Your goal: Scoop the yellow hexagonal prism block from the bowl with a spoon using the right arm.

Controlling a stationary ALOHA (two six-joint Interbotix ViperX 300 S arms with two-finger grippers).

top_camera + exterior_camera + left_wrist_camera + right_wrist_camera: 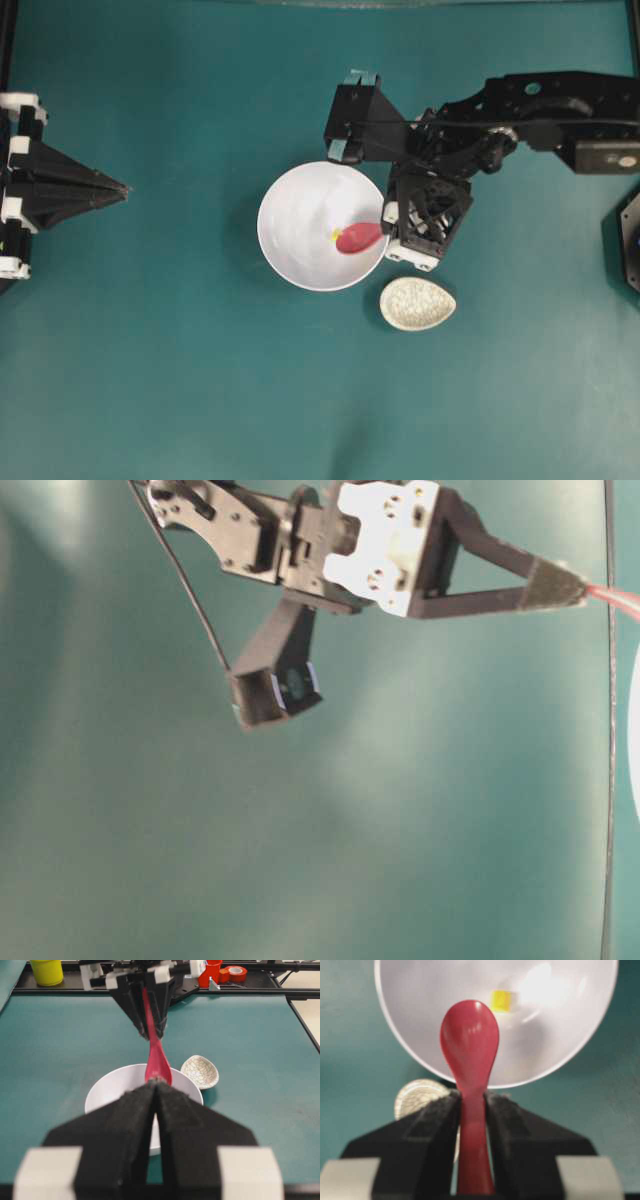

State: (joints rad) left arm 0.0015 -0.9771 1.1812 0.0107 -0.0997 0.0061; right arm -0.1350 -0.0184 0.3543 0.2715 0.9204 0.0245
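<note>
Right wrist view, near to far: I see my right gripper [470, 1110] clamped on the spoon [470, 1055] handle, long axis running straight toward twelve o'clock. The scoop hangs over the bowl [410, 1055] near its rim. The yellow hexagonal prism block [501, 1001] lies on the bowl floor just past the scoop tip, toward one o'clock; whether they touch I cannot tell. Left gripper [110, 188] is parked well apart, jaws together. I judge the right arm far nearer; next move pushes slightly right.
</note>
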